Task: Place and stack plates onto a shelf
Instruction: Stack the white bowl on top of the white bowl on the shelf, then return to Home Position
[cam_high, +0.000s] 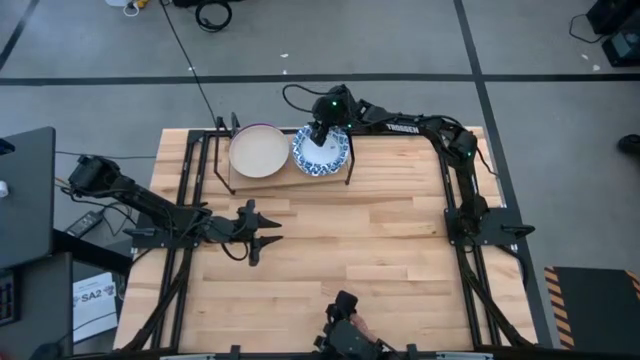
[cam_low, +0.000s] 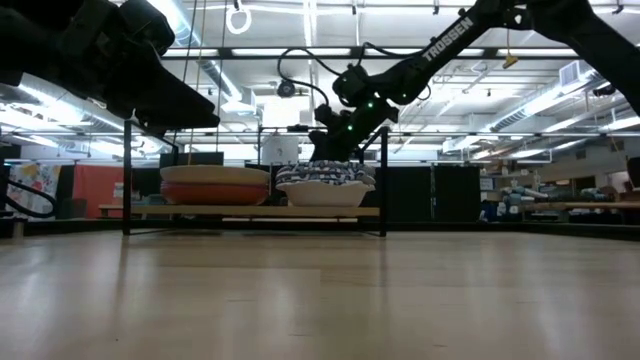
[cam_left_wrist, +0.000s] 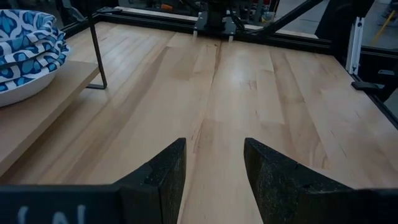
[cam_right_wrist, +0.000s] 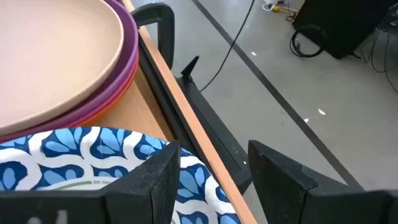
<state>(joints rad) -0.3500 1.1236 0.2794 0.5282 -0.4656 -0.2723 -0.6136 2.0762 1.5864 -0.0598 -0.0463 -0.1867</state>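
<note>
On the shelf (cam_high: 290, 178) at the table's far edge stand two stacks. The left one is plain plates (cam_high: 258, 150), a beige one on top of purple, pink and orange (cam_right_wrist: 56, 56). The right one is blue-and-white plates (cam_high: 322, 155), nested on the board (cam_low: 320, 180). My right gripper (cam_right_wrist: 214, 152) is open and slants down over the far rim of the top blue-and-white plate (cam_right_wrist: 93, 155). My left gripper (cam_high: 262, 232) waits open above the bare tabletop, left of centre (cam_left_wrist: 214, 146). My right gripper stands open at the far rim (cam_right_wrist: 193, 180) of the top blue-and-white plate, coming from the table's right and slanting down. One finger (cam_right_wrist: 152, 180) shows over the rim. I cannot tell whether it touches the plate. The plate lies level on its stack.
Black upright posts (cam_high: 349, 165) frame the shelf at its ends. A dark camera mount (cam_high: 345, 335) sits at the table's near edge. Open wooden tabletop (cam_high: 380, 240) lies between the shelf and the near edge. Beyond the far edge is grey floor with a cable (cam_right_wrist: 224, 56).
</note>
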